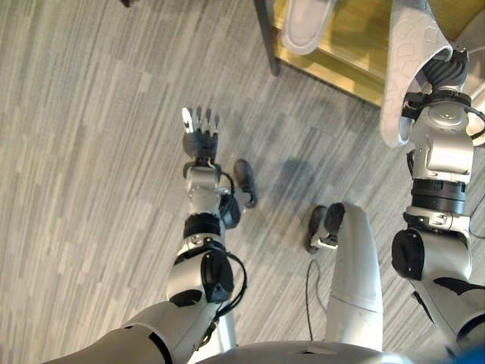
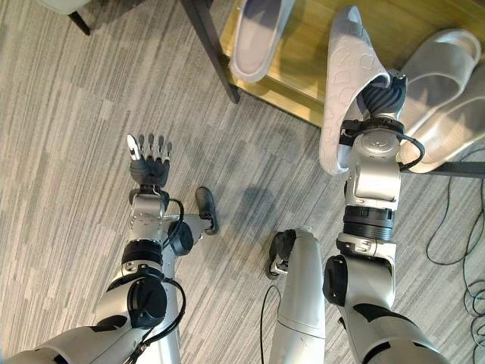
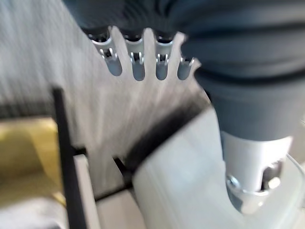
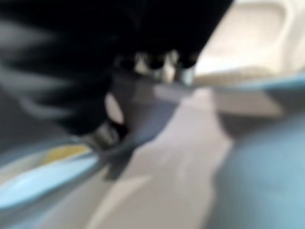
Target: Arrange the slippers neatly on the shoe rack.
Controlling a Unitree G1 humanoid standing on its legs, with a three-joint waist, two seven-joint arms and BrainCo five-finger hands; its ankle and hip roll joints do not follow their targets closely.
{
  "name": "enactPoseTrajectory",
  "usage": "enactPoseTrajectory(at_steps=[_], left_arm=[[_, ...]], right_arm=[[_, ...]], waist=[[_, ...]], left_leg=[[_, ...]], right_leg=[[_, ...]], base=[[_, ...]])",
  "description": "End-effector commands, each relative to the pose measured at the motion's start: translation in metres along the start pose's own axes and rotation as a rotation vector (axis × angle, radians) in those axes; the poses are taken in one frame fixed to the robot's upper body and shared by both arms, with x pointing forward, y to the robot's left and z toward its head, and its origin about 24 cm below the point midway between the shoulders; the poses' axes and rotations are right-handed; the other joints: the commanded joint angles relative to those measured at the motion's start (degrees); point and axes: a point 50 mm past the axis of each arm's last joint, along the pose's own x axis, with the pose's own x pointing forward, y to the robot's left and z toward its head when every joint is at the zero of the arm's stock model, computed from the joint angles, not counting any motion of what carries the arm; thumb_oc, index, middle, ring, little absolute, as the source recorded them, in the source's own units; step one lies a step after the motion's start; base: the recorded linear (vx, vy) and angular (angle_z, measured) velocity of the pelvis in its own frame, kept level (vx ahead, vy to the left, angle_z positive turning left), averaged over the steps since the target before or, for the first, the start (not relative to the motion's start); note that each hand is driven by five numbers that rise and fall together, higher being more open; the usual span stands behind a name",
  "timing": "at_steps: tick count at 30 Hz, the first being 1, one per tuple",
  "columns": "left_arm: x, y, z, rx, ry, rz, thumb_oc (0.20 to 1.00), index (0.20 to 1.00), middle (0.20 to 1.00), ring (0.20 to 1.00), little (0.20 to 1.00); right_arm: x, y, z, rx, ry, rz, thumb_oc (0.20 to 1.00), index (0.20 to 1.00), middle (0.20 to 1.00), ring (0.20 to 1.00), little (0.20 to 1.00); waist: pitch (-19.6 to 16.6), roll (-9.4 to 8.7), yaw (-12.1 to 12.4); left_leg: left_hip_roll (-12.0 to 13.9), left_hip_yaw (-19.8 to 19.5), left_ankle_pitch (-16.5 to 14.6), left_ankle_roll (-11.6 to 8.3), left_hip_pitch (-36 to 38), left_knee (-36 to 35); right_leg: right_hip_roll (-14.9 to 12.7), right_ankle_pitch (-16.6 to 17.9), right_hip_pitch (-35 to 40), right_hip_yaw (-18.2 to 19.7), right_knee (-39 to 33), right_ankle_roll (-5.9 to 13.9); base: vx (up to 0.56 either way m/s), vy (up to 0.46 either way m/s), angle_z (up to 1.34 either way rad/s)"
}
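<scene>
My right hand [image 2: 377,97] is raised at the front edge of the wooden shoe rack [image 2: 303,45] and is shut on a white slipper [image 2: 345,76]. The slipper stands on edge with its patterned sole towards me, toe pointing to the rack. Another white slipper [image 2: 258,34] lies on the shelf to the left of it. Two more slippers [image 2: 447,72] lie side by side at the right. Over the bare floor, my left hand [image 2: 149,159] hangs open with straight fingers [image 3: 138,59], well left of the rack.
The rack's dark metal leg [image 2: 212,53] runs down to the grey striped carpet [image 2: 68,152] between my two hands. A pale object on a dark leg [image 2: 76,19] sits at the far left corner.
</scene>
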Motion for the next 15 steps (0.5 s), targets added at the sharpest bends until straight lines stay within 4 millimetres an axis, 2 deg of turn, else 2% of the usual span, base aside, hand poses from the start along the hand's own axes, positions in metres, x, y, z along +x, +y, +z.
enactPoseTrajectory(at_steps=[1,4,10,11,12,14,15], left_arm=[[-0.004,-0.037,-0.05,-0.254,0.03,-0.101,1.0,1.0,1.0,1.0,1.0],[-0.007,-0.03,-0.051,-0.357,-0.009,-0.064,1.0,1.0,1.0,1.0,1.0],[-0.018,-0.011,-0.063,-0.364,0.039,-0.023,1.0,1.0,1.0,1.0,1.0],[-0.023,-0.008,-0.07,-0.356,0.077,-0.028,1.0,1.0,1.0,1.0,1.0],[-0.023,-0.008,-0.07,-0.356,0.079,-0.031,1.0,1.0,1.0,1.0,1.0],[-0.026,-0.008,-0.074,-0.341,0.107,-0.055,1.0,1.0,1.0,1.0,1.0],[-0.026,-0.009,-0.075,-0.334,0.114,-0.063,1.0,1.0,1.0,1.0,1.0]], right_arm=[[0.006,-0.025,0.029,-0.037,-0.092,-0.125,0.2,0.2,0.2,0.2,0.2],[0.012,-0.027,0.024,-0.041,-0.02,-0.14,0.2,0.2,0.2,0.2,0.2],[0.016,-0.041,0.029,-0.017,0.011,-0.235,0.2,0.2,0.2,0.2,0.2],[0.018,-0.043,0.039,-0.003,-0.008,-0.259,0.2,0.2,0.2,0.2,0.2],[0.019,-0.043,0.039,0.0,-0.007,-0.262,0.2,0.2,0.2,0.2,0.2],[0.023,-0.044,0.062,0.003,-0.047,-0.291,0.2,0.2,0.2,0.2,0.2],[0.023,-0.045,0.067,0.009,-0.053,-0.292,0.2,0.2,0.2,0.2,0.2]], waist=[[2.3,0.3,-0.2],[2.5,-0.61,0.1],[3.2,-1.66,0.2],[3.4,-1.84,0.4],[3.5,-1.9,0.5],[4.1,-2.27,0.8],[4.4,-2.26,0.8]], left_leg=[[4.3,-4.7,-11.2,-7.21,7.4,6.4],[4.3,-4.7,-11.6,-7.27,7.4,7.5],[4.1,-4.6,-12.2,-7.47,7.4,8.9],[4.0,-4.6,-12.4,-7.5,7.4,9.1],[3.9,-4.6,-12.4,-7.5,7.4,9.2],[3.8,-4.7,-12.7,-7.4,7.4,9.5],[3.9,-4.6,-12.6,-7.36,7.4,9.7]], right_leg=[[-1.1,3.1,2.9,2.7,-0.6,1.63],[-1.6,2.9,2.6,2.8,0.9,1.77],[-2.6,2.4,1.8,3.8,3.5,1.89],[-2.8,2.3,1.5,4.0,4.2,2.03],[-2.9,2.3,1.5,4.1,4.2,2.05],[-3.1,2.4,0.9,4.8,4.9,2.44],[-3.3,2.5,0.8,4.8,5.1,2.54]], base=[[0.03,-0.004,0.06],[0.04,-0.024,0.05],[0.04,-0.035,0.09],[0.02,-0.024,0.08],[0.05,-0.041,0.06],[0.03,-0.033,0.02],[0.0,0.0,0.0]])
